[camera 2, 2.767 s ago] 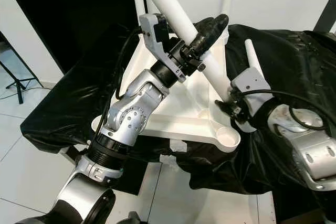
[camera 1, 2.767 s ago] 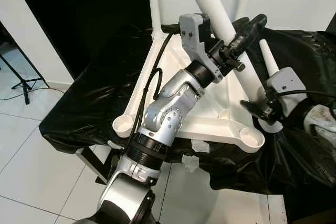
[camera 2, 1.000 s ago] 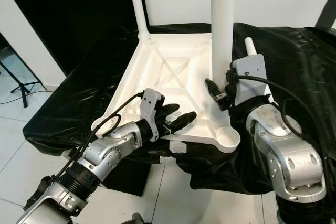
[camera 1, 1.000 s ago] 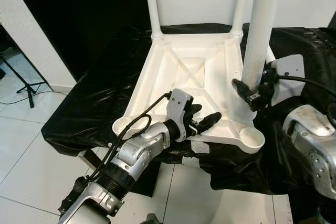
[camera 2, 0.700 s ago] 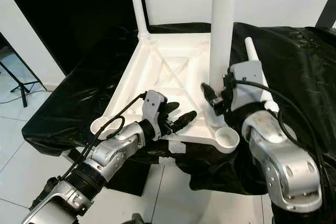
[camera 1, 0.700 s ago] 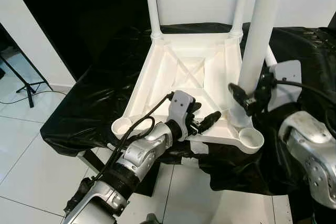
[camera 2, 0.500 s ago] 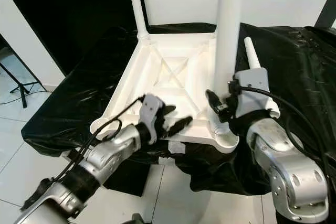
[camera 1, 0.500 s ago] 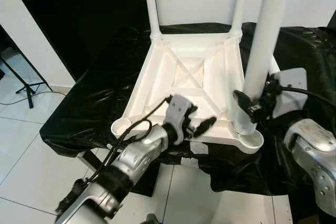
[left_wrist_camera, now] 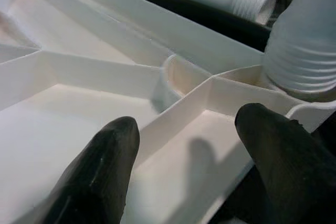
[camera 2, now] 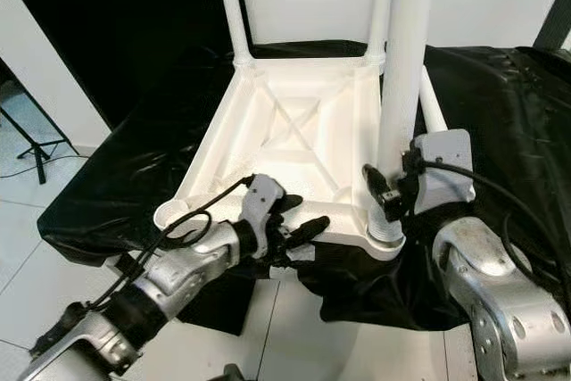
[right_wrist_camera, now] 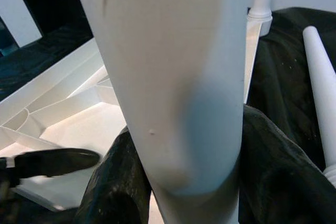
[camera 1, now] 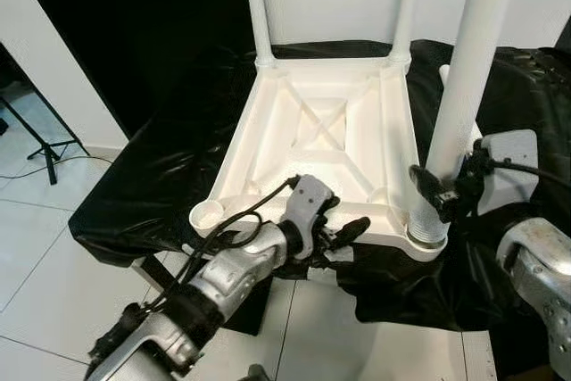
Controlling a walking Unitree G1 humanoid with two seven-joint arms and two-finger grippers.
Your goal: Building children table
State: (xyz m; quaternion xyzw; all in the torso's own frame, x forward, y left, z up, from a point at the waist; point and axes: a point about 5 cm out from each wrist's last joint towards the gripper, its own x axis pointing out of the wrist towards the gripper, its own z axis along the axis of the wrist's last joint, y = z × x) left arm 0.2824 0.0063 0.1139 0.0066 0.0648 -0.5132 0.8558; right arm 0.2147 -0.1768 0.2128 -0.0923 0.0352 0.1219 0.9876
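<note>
Right now the white table top lies upside down on a black-draped surface, two legs already standing in its far corners, and the right gripper holds a third white leg upright with its threaded end sitting in the near right corner socket. Its black fingers are closed around the lower part of the leg, just above the threads, as the right wrist view confirms. The left gripper rests at the near edge of the table top, fingers spread apart and holding nothing, one over the inner rib and one nearer the rim. To do this step well, the leg probably needs to stay plumb over the socket while it is turned, since a tilt would likely cross the threads. The left gripper seems best used pressing down on or pinching the rim, so the table top does not spin or slide on the slippery cover. A fourth leg lies on the cover just beyond the right arm, and the near left socket is still empty, so the build looks a little over halfway.
</note>
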